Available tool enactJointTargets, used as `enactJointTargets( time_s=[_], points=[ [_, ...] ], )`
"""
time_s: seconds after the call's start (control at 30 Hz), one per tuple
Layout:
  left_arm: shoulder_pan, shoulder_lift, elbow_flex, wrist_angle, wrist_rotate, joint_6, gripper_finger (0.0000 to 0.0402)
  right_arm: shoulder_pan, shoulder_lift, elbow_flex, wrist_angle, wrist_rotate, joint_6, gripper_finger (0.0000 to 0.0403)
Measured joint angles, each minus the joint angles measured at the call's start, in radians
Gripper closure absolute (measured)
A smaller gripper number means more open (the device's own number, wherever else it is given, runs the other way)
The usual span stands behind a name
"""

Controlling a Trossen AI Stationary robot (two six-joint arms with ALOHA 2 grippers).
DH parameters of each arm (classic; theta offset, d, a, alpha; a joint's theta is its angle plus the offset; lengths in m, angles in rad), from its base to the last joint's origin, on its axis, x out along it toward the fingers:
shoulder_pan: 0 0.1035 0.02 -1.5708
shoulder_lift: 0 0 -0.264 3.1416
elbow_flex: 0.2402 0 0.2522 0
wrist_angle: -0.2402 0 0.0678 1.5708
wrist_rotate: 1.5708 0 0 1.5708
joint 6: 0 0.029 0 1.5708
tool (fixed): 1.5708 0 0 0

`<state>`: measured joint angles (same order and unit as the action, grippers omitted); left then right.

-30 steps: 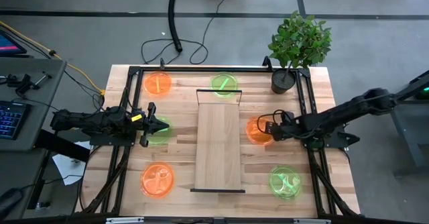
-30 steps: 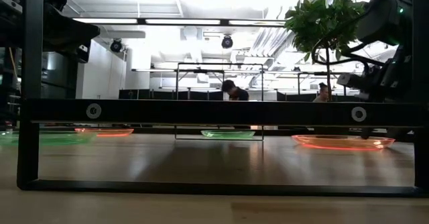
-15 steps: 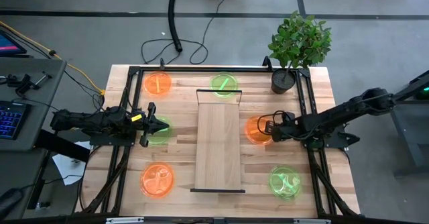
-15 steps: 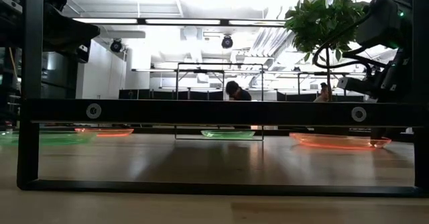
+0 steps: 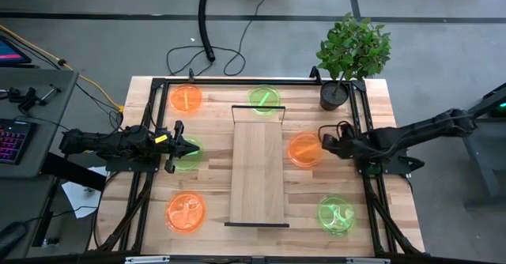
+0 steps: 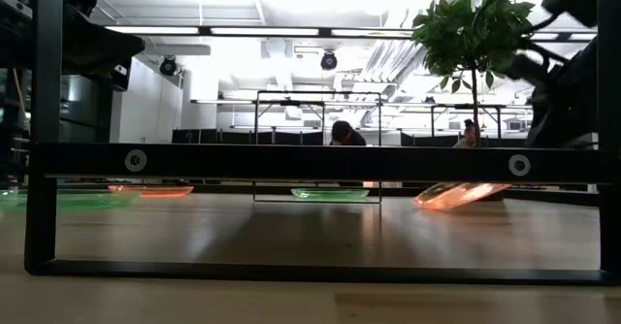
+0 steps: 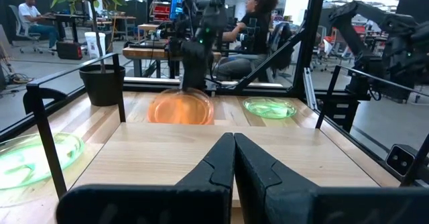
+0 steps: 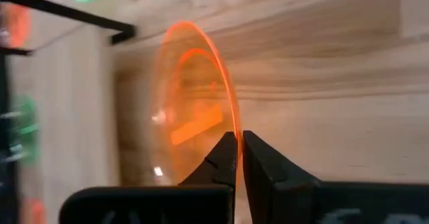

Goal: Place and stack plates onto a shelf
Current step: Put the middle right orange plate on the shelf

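My right gripper (image 5: pixel 324 144) is shut on an orange plate (image 5: pixel 304 149) just right of the shelf (image 5: pixel 257 165), a long light wood board in the table's middle. The plate is tilted (image 6: pixel 461 195), its right side raised. My left gripper (image 5: pixel 192 148) is shut and hangs over a green plate (image 5: pixel 184 157) left of the shelf, which lies flat on the table. More plates lie flat: orange (image 5: pixel 186 99) and green (image 5: pixel 264 99) at the far side, orange (image 5: pixel 185 213) and green (image 5: pixel 335 214) at the near side. My right gripper pinches the orange plate's rim (image 8: pixel 230 125) on its right side between its two fingers. The fingers come steeply down from the table's right. The plate tilts, its held side raised and its opposite edge (image 6: pixel 424 201) down at the table.
A potted plant (image 5: pixel 348 54) stands at the far right corner. A black metal frame (image 5: pixel 150 122) runs around the table. People sit in the room beyond the table (image 7: pixel 251 23).
My right gripper has shut on the orange plate's right rim, then moved up and a little toward the table's right edge. The plate, flat before, has tipped: its right side has risen and its left edge has stayed low.
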<state>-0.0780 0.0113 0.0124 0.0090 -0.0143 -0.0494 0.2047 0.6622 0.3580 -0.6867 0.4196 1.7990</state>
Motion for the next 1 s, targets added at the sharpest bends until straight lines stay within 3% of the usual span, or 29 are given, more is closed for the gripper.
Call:
enactJointTargets(
  time_s=[0.37, 0.6, 0.77, 1.0],
  points=[
    [0.000, 0.000, 0.000, 0.000, 0.000, 0.000, 0.0401, 0.000, -0.199, 0.005, -0.045, -0.003, -0.123, 0.0403],
    [0.000, 0.000, 0.000, 0.000, 0.000, 0.000, 0.0401, 0.000, -0.263, 0.114, -0.024, -0.025, -0.284, 0.0403],
    [0.000, 0.000, 0.000, 0.000, 0.000, 0.000, 0.0401, 0.000, -0.138, 0.120, 0.138, -0.005, -0.320, 0.0403],
    [0.000, 0.000, 0.000, 0.000, 0.000, 0.000, 0.0401, -0.017, 0.205, 0.119, 0.546, 0.090, -0.342, 0.0403]
  ],
)
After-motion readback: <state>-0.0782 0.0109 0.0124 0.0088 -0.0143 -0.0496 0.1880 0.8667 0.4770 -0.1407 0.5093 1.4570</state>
